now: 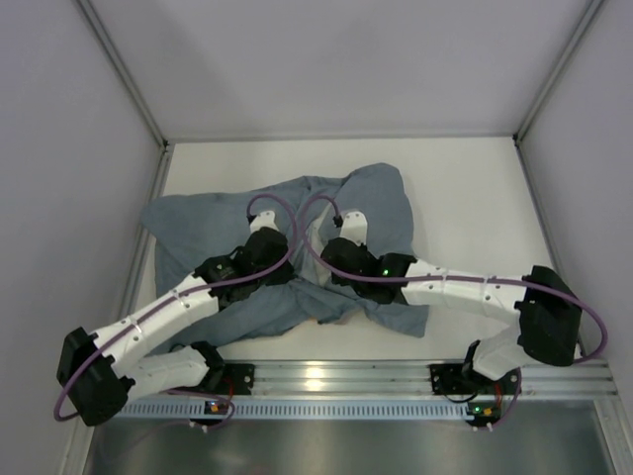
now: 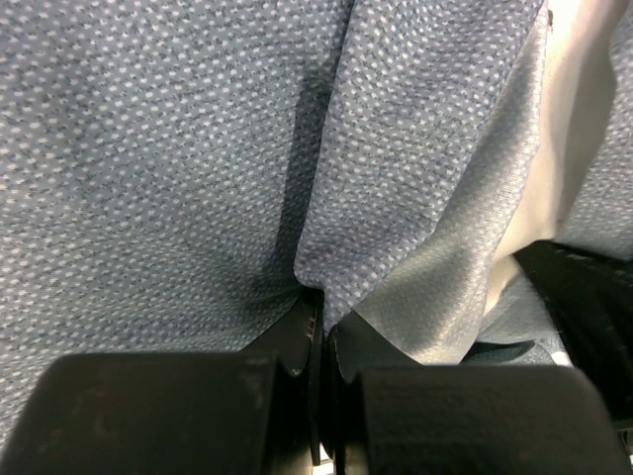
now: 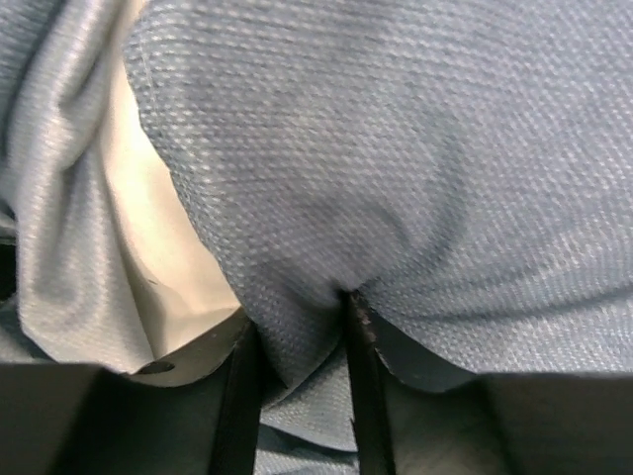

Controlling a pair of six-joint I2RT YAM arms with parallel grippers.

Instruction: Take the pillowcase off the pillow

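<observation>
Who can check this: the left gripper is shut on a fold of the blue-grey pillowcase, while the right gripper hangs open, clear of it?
Wrong about the right gripper: the right wrist view shows its fingers closing on a fold of the pillowcase too. The left gripper is shut on a fold, as stated.

White worktop [image 1: 475, 178], matte, plain. Grey panel walls stand at the worktop's back [image 1: 336, 59], left [image 1: 59, 198] and right [image 1: 593, 198]. Metal corner struts [image 1: 119, 69] rise from its far corners. A slotted aluminium rail [image 1: 336, 376] runs along its near edge, with a brushed metal sheet [image 1: 346, 450] just beyond that.
</observation>
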